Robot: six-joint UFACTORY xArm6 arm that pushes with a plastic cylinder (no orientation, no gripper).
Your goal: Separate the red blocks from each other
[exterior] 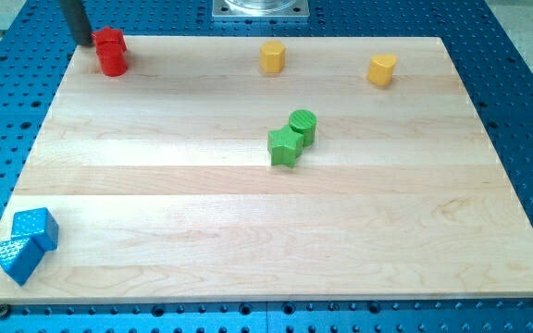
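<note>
Two red blocks touch each other at the board's top left corner: one (pixel 109 40) nearer the view's top, and a red cylinder (pixel 113 63) just below it. My tip (pixel 83 43) stands just to the left of the upper red block, at the board's top edge, very close to it or touching it. The dark rod rises from there out of the view's top.
A yellow block (pixel 272 56) and a yellow block (pixel 382 69) sit near the top edge. A green star (pixel 284 146) touches a green cylinder (pixel 303 126) at mid-board. Two blue blocks (pixel 35 228) (pixel 15 258) touch at the bottom left corner. The wooden board (pixel 248 231) lies on a blue perforated table.
</note>
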